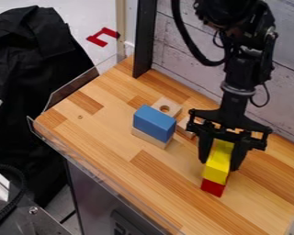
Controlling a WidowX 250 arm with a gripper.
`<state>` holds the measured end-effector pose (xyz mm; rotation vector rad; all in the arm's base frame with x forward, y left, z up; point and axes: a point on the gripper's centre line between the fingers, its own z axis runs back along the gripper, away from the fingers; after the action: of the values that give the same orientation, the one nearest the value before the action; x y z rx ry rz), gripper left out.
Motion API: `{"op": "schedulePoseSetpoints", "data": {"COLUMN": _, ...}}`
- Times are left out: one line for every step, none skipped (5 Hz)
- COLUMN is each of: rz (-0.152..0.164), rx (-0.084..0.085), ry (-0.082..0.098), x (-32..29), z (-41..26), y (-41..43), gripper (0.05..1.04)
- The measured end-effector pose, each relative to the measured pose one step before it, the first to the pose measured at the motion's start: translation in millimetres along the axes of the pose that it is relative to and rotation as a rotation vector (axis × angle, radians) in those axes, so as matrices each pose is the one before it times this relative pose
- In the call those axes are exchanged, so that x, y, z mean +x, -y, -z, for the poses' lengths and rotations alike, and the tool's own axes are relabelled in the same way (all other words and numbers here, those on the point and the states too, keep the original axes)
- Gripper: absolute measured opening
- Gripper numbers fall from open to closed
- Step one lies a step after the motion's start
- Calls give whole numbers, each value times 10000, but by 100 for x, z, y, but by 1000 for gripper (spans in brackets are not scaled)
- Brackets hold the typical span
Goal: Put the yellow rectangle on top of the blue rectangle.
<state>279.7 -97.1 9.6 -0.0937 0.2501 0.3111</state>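
gripper point(220, 161): can't tell if gripping | yellow rectangle point(217, 169): bright, oblong (red block point(212, 187) beneath)

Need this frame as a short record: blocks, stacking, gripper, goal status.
gripper: black, at the yellow block; grip on it unclear
gripper point: gripper
yellow block: yellow block, stacked on red block
blue block: blue block, on a pale wooden block
behind blue: wooden block with a round hole
surface: wooden tabletop
goal: not met; yellow is over red, apart from blue
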Motion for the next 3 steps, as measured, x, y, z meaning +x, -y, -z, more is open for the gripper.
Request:
{"op": "schedulePoseSetpoints", "data": {"rz": -233, "rx": -142, "ry": 88, "x": 82, "z": -485, "y": -178, "gripper": 568}}
{"op": "schedulePoseSetpoints", "data": {"rz": -1123, "rx": -676, "ry": 811, "x": -12, "z": -3109, "y": -686, "gripper": 568}}
{"op": "schedulePoseSetpoints", "data": {"rz": -1797, "rx": -497, "ry": 555, "x": 1085, "z": -2311, "y": -1495, "gripper": 568}}
